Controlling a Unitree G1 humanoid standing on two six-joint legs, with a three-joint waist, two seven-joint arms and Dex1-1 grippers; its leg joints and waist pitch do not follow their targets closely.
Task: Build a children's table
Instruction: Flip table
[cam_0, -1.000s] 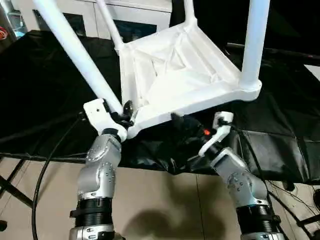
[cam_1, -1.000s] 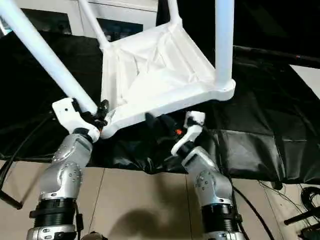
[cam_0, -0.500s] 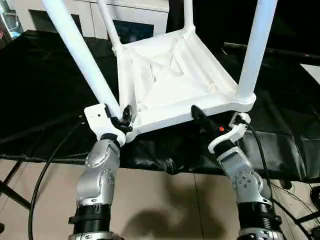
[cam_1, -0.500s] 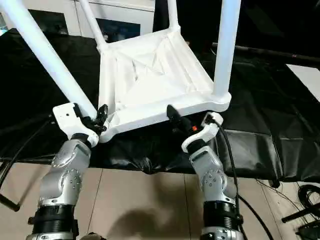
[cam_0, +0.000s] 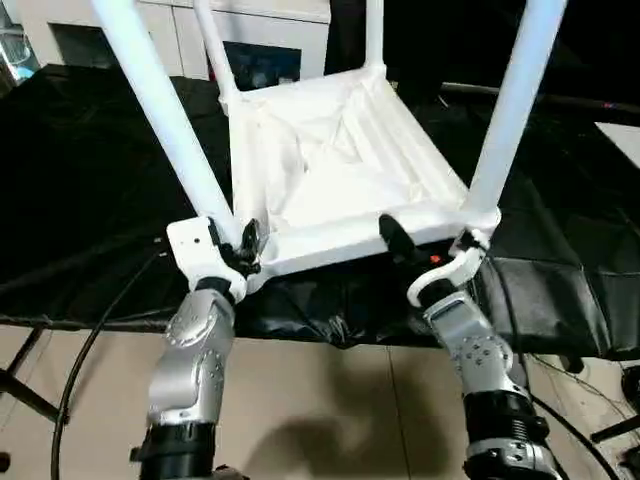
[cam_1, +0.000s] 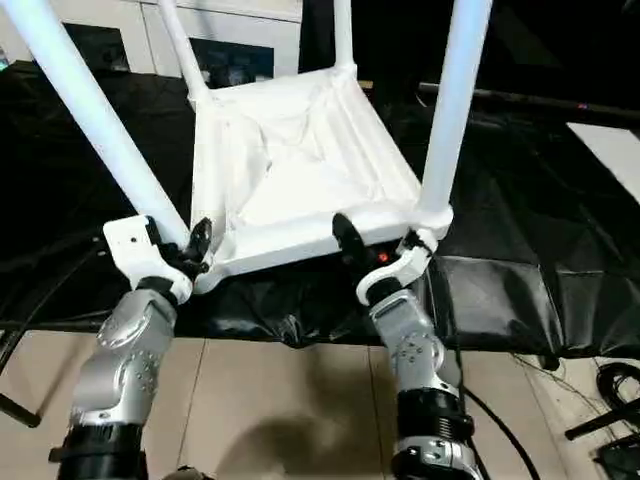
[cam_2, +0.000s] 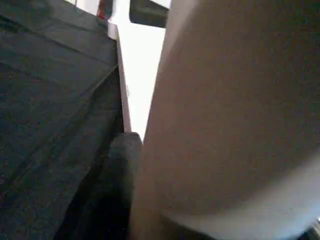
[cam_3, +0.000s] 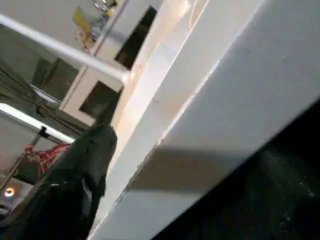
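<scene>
**Table upside down with all four legs in**

Table (cam_0: 340, 160) lies upside down on the black cloth (cam_0: 90, 180) that covers the worktop. Its ribbed underside faces up, and its near edge sits right at the front of the worktop.

I count one table top and four legs. All four legs stand up in the corner holes. Two are near the robot and two are at the back.

The left end effector (cam_0: 245, 245) is clamped on the near left corner, right at the foot of the near left leg (cam_0: 165, 115). The right end effector (cam_0: 420, 245) is at the near edge beside the near right leg (cam_0: 510, 110). One black finger (cam_0: 392, 235) lies over the edge. I cannot tell if it is gripping yet.

The build looks almost done. I think the next job is to turn the table onto its legs. To do that well, both sides should hold tight and move together, slowly, so no leg pops out.

Behind the worktop stands one white cabinet (cam_0: 190, 35) with glass doors.
</scene>
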